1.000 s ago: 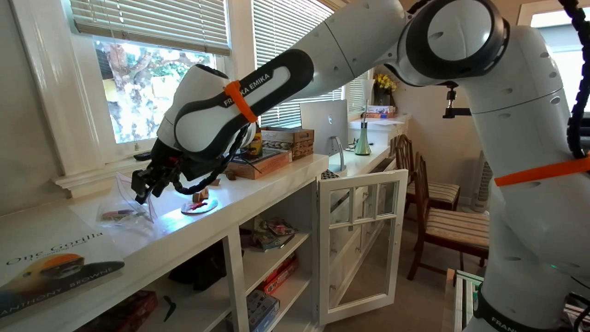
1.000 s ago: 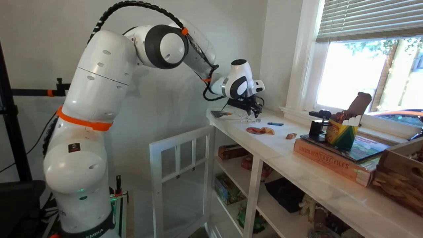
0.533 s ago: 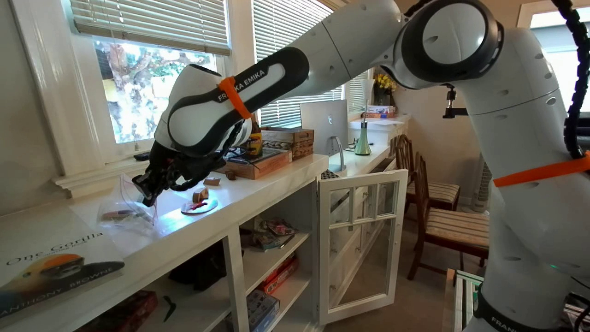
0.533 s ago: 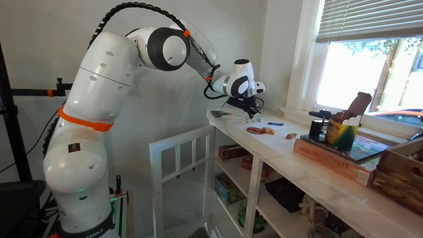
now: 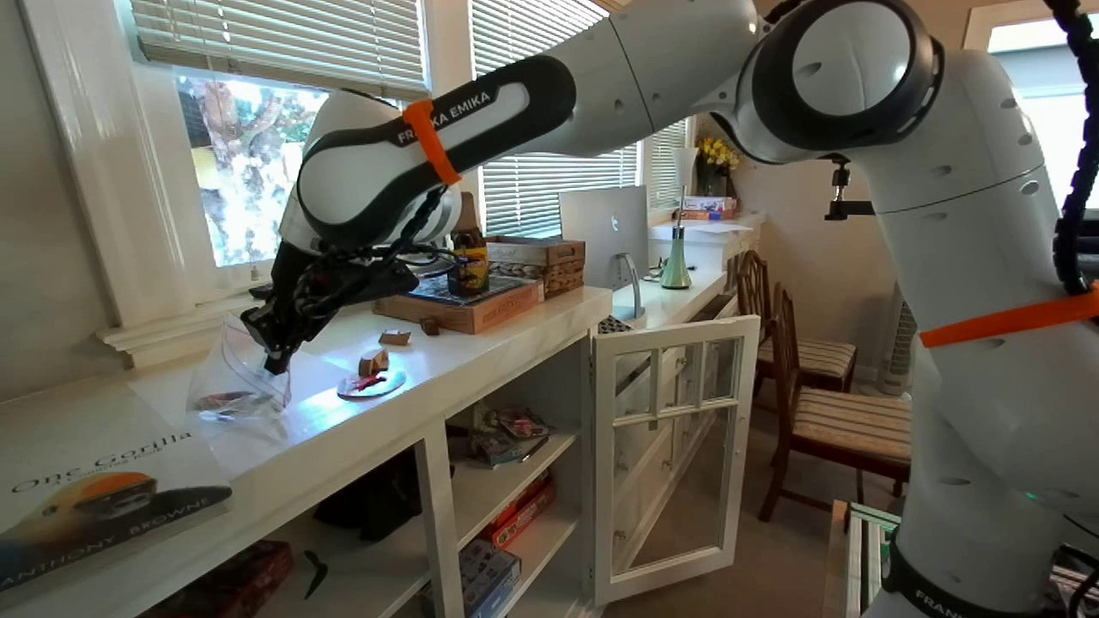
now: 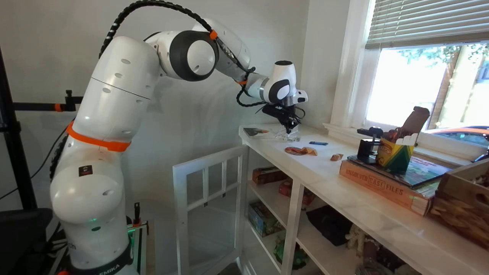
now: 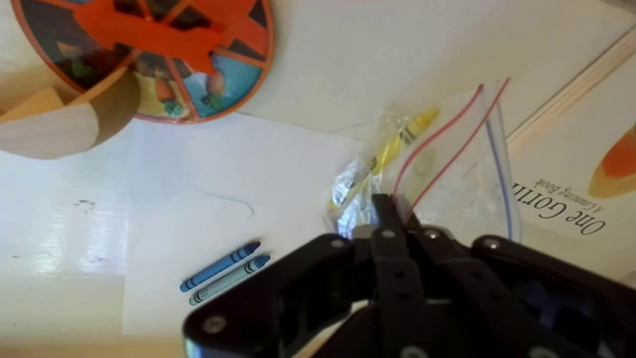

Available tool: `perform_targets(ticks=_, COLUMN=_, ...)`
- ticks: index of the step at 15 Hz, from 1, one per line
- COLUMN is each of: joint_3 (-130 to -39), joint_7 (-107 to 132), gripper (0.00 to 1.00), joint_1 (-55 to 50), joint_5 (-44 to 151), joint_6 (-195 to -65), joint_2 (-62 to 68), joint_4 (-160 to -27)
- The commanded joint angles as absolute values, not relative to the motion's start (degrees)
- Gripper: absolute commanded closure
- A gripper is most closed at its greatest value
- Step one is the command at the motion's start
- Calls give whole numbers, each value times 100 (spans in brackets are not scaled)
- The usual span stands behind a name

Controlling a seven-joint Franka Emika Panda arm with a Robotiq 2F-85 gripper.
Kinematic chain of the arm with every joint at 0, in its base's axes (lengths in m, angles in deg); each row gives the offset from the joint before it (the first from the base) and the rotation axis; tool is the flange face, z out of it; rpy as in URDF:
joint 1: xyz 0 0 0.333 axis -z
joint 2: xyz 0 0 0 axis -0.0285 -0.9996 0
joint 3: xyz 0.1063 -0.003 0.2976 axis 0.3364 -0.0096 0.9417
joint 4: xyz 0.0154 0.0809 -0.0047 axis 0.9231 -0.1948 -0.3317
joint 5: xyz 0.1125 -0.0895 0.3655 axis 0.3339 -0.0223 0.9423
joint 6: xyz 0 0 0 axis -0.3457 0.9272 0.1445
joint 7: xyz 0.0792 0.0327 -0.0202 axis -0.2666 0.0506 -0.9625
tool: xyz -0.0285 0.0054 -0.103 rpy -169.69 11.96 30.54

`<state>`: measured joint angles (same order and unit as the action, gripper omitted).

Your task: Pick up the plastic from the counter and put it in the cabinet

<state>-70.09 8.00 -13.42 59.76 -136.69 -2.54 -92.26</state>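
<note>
The gripper (image 7: 397,211) is pressed together and pinches the plastic bag (image 7: 447,184) near the red lines of its mouth; compared with half a second ago, the arm (image 5: 515,103) stands higher in both exterior views, and the upper part of the bag reaches a little higher too; this bag, with a yellow crayon (image 7: 392,146) inside, is at the counter (image 5: 515,330), near the book (image 5: 112,489); whether its bottom touches the counter, I cannot tell; the cabinet door (image 5: 674,412) stands open, same as before.
</note>
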Motion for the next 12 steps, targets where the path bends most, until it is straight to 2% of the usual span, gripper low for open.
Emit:
perform_targets(ticks=1, joint_3=-7015, joint_7=749, gripper=100, joint_1=-1310, joint_5=5982, joint_6=-13057, joint_2=-30, joint_4=-9218)
perform_targets(ticks=12, joint_3=-6915, joint_7=224, gripper=100, joint_1=-1174, joint_5=6362, joint_6=-10898, joint_2=701, joint_4=-9539)
